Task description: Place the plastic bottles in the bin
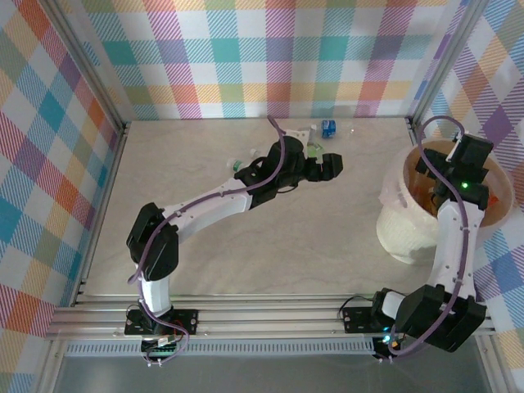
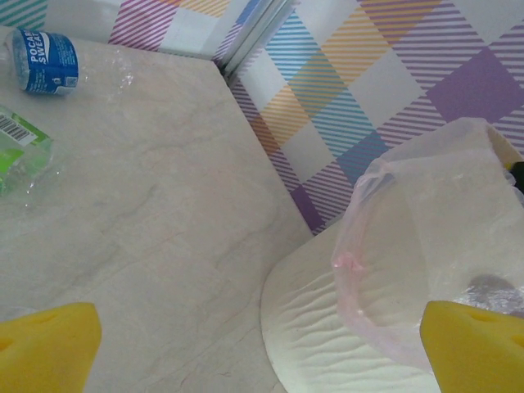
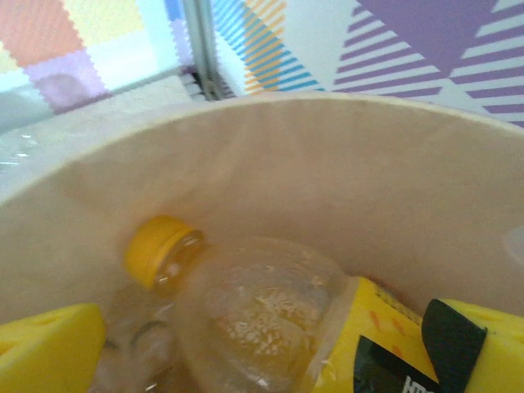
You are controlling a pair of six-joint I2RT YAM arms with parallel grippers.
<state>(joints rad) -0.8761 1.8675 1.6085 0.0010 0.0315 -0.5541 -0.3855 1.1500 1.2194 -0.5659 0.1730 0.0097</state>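
Crushed clear yellow-capped bottle (image 3: 262,319) in cream bin (image 3: 327,164), both jaws wide open, empty

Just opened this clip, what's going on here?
Two robot arms are clearing plastic bottles into the cream bin. The right gripper hangs open inside the bin, over a yellow-capped bottle lying in it. The left gripper, open and empty, is stretched toward the far side of the table, where a blue-labelled Pocari Sweat bottle and a green-labelled bottle lie.
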